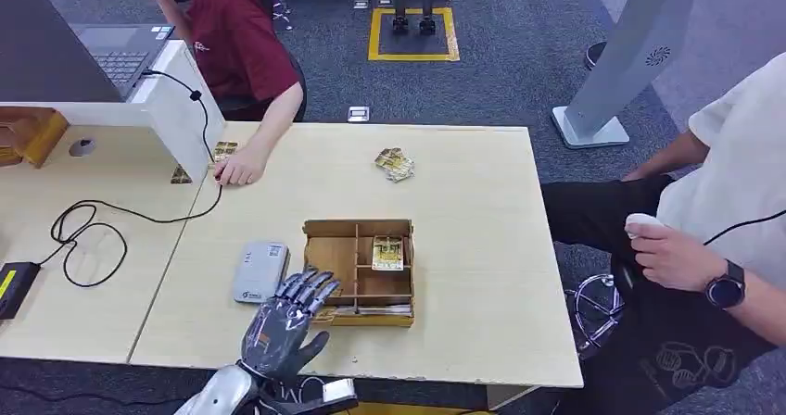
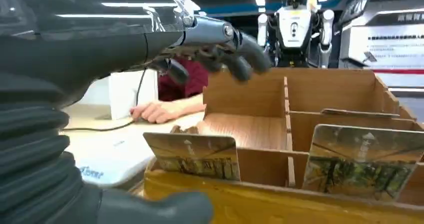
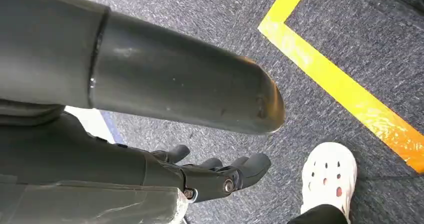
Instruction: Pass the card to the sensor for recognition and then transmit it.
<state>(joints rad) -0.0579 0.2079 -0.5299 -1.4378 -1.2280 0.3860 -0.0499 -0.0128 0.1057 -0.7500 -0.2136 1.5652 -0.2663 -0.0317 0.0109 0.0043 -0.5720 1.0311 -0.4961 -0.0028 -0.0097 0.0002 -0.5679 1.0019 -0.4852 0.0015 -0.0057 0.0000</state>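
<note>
A brown divided box [image 1: 359, 271] sits on the table's near middle. One card [image 1: 387, 253] lies in its right compartment, and two cards [image 2: 194, 155] [image 2: 361, 162] stand along its near wall. A grey-white sensor [image 1: 260, 270] lies just left of the box. My left hand [image 1: 283, 323] hovers over the box's near left corner, fingers spread and holding nothing; its fingers [image 2: 235, 54] reach above the compartments. My right hand [image 3: 210, 171] hangs over the carpet, fingers loosely extended, empty.
A small pile of cards [image 1: 395, 164] lies at the table's far side. A person in red rests a hand [image 1: 239, 168] near a white stand with a laptop [image 1: 119, 49]. Another person sits at the right, a hand [image 1: 669, 251] by the table edge. Black cable [image 1: 88, 230] loops left.
</note>
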